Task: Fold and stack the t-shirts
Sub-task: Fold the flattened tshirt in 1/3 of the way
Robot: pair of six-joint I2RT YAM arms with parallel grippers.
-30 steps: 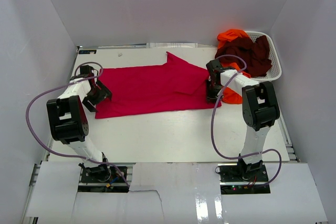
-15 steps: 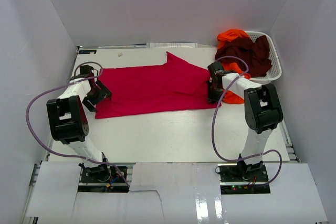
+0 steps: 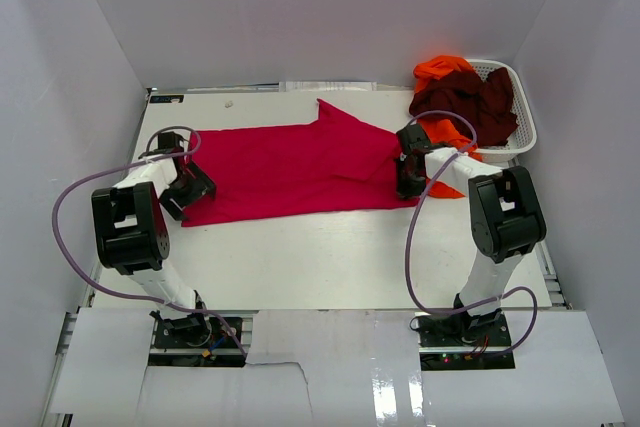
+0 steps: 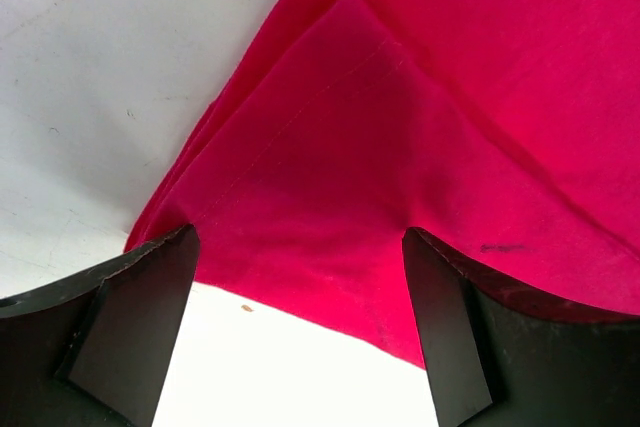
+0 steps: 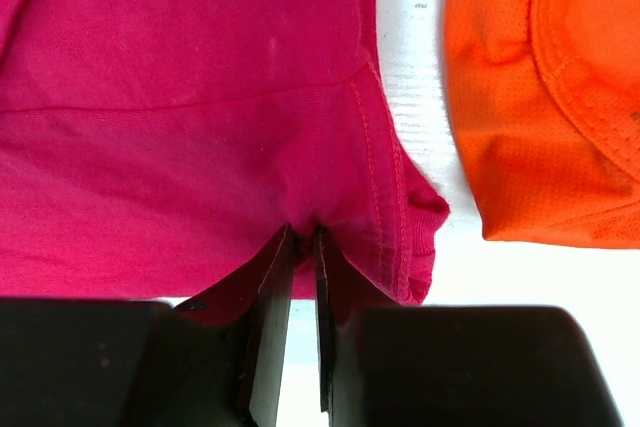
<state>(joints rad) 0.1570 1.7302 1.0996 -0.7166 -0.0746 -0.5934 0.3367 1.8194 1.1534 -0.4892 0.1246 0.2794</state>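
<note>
The crimson-red t-shirt [image 3: 290, 167] lies spread flat across the table, wide side left to right. My left gripper [image 3: 186, 190] is open low over its near-left corner [image 4: 400, 97], one finger on each side of the hem [image 4: 300, 247]. My right gripper [image 3: 408, 182] is at the shirt's right end, its fingers pinched together on a small fold of red cloth [image 5: 302, 237] beside the stitched hem. The orange t-shirt [image 3: 447, 133] [image 5: 520, 97] hangs out of the basket just right of that gripper. The dark maroon t-shirt [image 3: 480, 97] is heaped in the basket.
The white mesh basket [image 3: 526, 132] stands at the back right corner against the right wall. White walls close in the table on three sides. Purple cables loop from both arms. Bare white tabletop [image 3: 320, 257] lies between the shirt and the arm bases.
The right gripper's fingers have closed onto the red shirt's right edge and shifted slightly right. The left gripper has slid a little nearer, down to the shirt's near-left corner.
</note>
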